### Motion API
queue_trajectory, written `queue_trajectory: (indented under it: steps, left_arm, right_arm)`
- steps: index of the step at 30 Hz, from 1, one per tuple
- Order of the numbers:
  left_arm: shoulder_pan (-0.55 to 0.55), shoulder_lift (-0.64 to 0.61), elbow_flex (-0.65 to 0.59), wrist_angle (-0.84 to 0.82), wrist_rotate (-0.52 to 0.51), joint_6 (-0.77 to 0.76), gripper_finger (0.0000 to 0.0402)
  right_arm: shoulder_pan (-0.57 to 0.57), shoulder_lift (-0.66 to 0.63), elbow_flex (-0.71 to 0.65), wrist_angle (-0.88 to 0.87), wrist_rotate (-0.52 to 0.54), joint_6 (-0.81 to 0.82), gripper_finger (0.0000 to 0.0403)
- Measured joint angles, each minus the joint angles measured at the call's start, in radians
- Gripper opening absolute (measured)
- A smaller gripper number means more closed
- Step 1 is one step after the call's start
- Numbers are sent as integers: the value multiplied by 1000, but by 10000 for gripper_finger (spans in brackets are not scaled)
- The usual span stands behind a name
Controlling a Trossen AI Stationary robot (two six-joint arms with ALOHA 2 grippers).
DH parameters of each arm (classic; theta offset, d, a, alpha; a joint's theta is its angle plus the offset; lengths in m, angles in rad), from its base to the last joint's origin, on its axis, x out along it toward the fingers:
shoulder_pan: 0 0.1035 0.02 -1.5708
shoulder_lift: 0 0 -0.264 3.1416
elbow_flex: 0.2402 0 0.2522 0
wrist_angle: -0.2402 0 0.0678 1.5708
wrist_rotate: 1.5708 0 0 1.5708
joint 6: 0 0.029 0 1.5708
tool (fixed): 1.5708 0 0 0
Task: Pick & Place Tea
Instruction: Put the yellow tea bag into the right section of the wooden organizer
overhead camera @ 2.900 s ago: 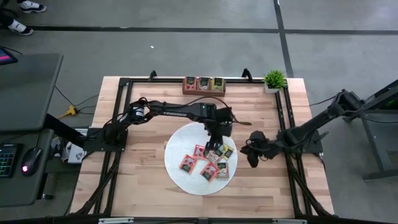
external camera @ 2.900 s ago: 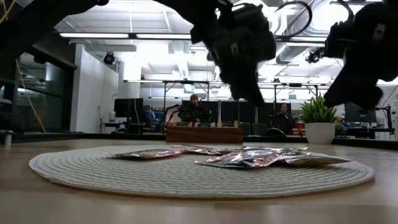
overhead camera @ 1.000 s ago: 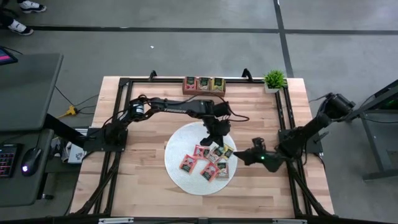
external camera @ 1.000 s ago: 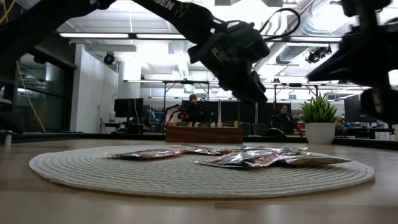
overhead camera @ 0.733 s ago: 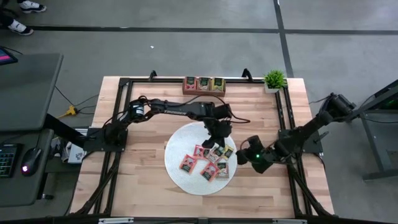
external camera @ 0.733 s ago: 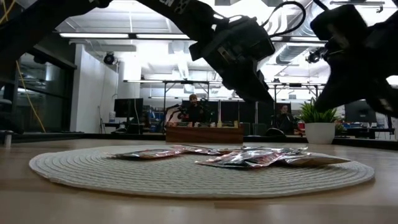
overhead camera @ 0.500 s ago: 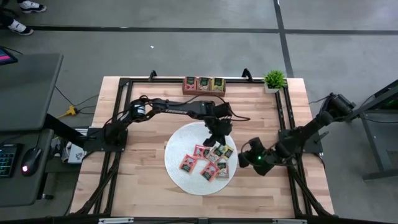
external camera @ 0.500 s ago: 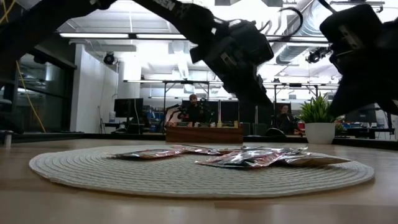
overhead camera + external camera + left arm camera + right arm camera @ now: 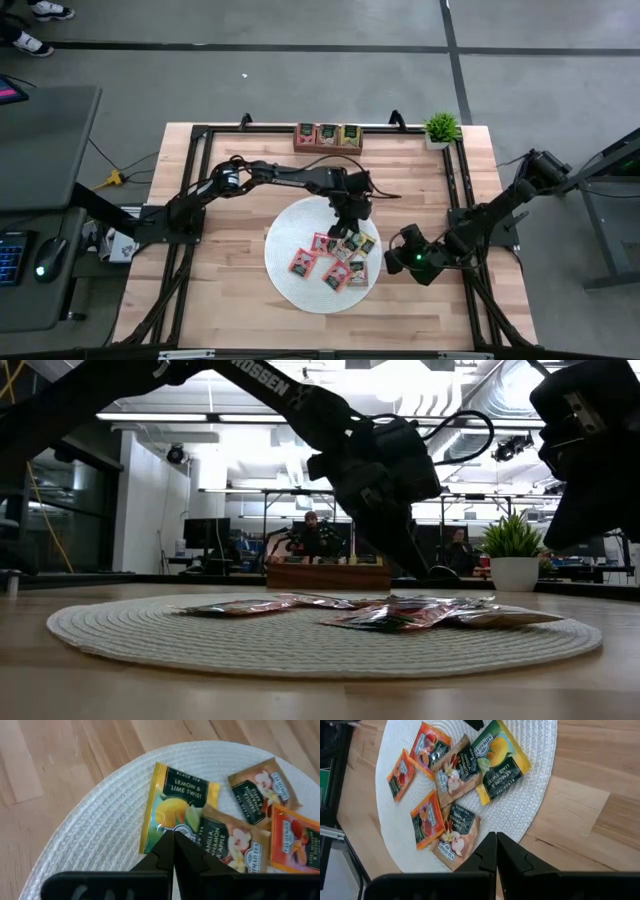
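The left gripper (image 9: 173, 836), jaws clenched with nothing between them, points its tips at the near edge of the yellow lemon tea packet (image 9: 175, 805) on the white mat (image 9: 100, 830). The right gripper (image 9: 496, 840), likewise clenched and holding nothing, hangs over the mat's rim, the other packets (image 9: 454, 827) just ahead of its tips.

My left gripper (image 9: 347, 232) hangs over the mat (image 9: 283, 262) at the table's (image 9: 230, 300) centre, above the tea packets (image 9: 332, 262) clustered on the mat's right half. My right gripper (image 9: 397, 262) sits just right of the mat. Behind, at the table's far edge, stand the tray (image 9: 327, 136) and, to its right, the plant (image 9: 441, 128).
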Motion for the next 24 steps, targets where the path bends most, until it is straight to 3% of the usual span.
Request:
queue_trajectory:
  steps: [24]
  left_arm:
    - [0,24,2,8,-85,-14,0]
  right_arm:
    - [-1,0,0,26,4,-19,0]
